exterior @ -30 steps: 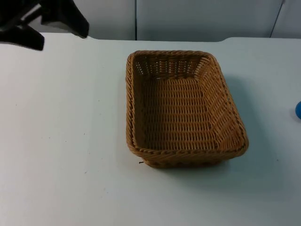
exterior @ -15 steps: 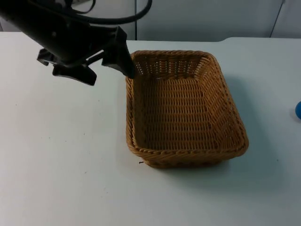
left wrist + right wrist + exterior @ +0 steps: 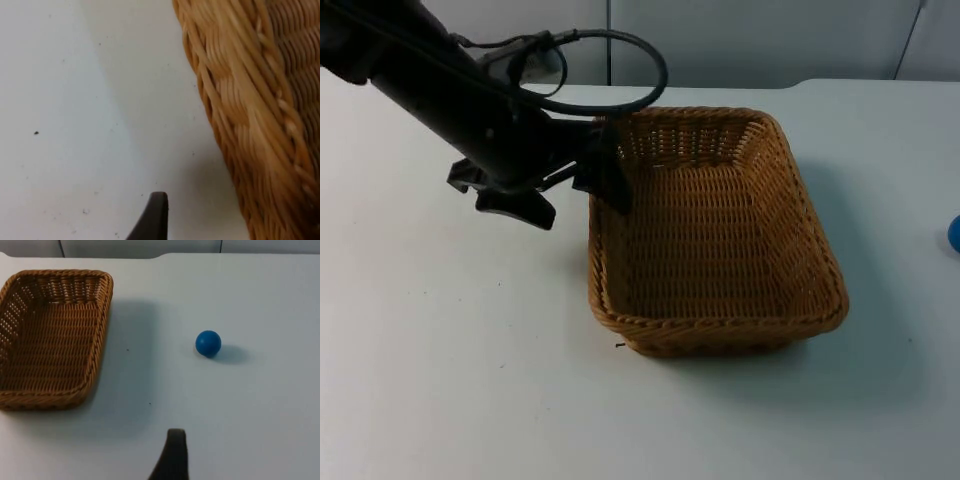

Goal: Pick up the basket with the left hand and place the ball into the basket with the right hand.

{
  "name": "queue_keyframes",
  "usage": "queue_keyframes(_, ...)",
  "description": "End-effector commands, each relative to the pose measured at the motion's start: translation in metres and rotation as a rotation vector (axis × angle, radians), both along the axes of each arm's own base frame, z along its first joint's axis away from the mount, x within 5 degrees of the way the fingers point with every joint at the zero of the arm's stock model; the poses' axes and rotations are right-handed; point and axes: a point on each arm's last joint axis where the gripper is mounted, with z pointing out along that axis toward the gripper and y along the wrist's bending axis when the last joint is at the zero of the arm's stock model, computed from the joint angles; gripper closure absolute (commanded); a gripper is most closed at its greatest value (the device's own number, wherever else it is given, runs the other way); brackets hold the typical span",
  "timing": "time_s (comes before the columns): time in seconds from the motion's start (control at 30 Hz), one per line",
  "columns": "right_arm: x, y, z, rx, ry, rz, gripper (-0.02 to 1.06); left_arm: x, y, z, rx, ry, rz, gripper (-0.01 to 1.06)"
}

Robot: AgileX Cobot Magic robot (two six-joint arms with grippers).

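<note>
- Counter surface, white and bare, spreads across the near part of the top view, with a tiny dark speck lying just beside the basket's near left corner.
- Next comes the basket, a rectangular woven wicker tray in light brown, standing flat on the counter with its long sides running away from the camera; nothing lies inside it.
- At the basket's left rim, toward the far end, is the left gripper, reaching in on its black arm from the upper left.
- Its fingers are spread apart: one dark finger sits at or just inside the rim, the other on the counter outside the wall, so the rim lies between them; they have not closed on anything.
- From the left wrist view, the basket's braided rim runs close beside a black fingertip that stands over bare counter, with a gap showing between the two.
- Off to the basket's right, well apart from it, the blue ball sits on the counter at the picture's edge; the right wrist view shows it whole, round and resting alone.
- Right gripper waits back from the ball, one black fingertip showing over the counter; I cannot tell how far it is open.
- Farthest back, the grey partition wall closes off the counter.
</note>
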Motion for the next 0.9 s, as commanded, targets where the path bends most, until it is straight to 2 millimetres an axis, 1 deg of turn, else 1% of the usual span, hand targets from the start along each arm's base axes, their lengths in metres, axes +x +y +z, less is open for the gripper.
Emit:
queue_keyframes(0.0, 0.000, 0.000, -0.001, -0.003, -0.008, -0.008, 0.31, 0.000, -0.010, 0.000, -0.017, 0.007, -0.017, 0.21)
queue_keyframes(0.07, 0.000, 0.000, -0.001, -0.003, -0.008, -0.008, 0.31, 0.004, -0.016, -0.004, -0.025, 0.006, -0.017, 0.21)
queue_keyframes(0.2, 0.000, 0.000, -0.001, -0.003, -0.008, -0.008, 0.31, 0.004, -0.022, -0.010, -0.028, 0.014, -0.022, 0.21)
queue_keyframes(0.37, 0.000, 0.000, -0.001, -0.003, -0.008, -0.008, 0.31, 0.004, -0.024, -0.022, -0.025, 0.051, -0.010, 0.21)
queue_keyframes(0.47, 0.000, 0.000, -0.001, -0.003, -0.008, -0.008, 0.31, 0.004, -0.024, -0.023, -0.027, 0.058, -0.003, 0.22)
queue_keyframes(0.5, 0.000, 0.000, -0.001, -0.003, -0.008, -0.008, 0.31, 0.004, -0.024, -0.023, -0.030, 0.060, 0.002, 0.26)
queue_keyframes(0.57, 0.000, 0.000, -0.001, -0.003, -0.008, -0.008, 0.31, 0.004, -0.025, -0.023, -0.035, 0.062, 0.009, 0.41)
queue_keyframes(0.6, 0.000, 0.000, -0.001, -0.003, -0.008, -0.008, 0.31, 0.004, -0.025, -0.023, -0.035, 0.062, 0.009, 0.41)
queue_keyframes(0.67, 0.000, 0.000, -0.001, -0.003, -0.008, -0.008, 0.31, 0.004, -0.025, -0.023, -0.036, 0.062, 0.011, 0.58)
queue_keyframes(0.73, 0.000, 0.000, -0.001, -0.003, -0.008, -0.008, 0.31, 0.004, -0.025, -0.023, -0.036, 0.061, 0.012, 0.70)
queue_keyframes(0.77, 0.000, 0.000, -0.001, -0.003, -0.008, -0.008, 0.31, 0.004, -0.025, -0.023, -0.039, 0.062, 0.015, 0.75)
queue_keyframes(0.8, 0.000, 0.000, -0.001, -0.003, -0.008, -0.008, 0.31, 0.004, -0.025, -0.023, -0.039, 0.062, 0.015, 0.75)
queue_keyframes(0.87, 0.000, 0.000, -0.001, -0.003, -0.008, -0.008, 0.31, 0.005, -0.025, -0.022, -0.049, 0.065, 0.023, 0.80)
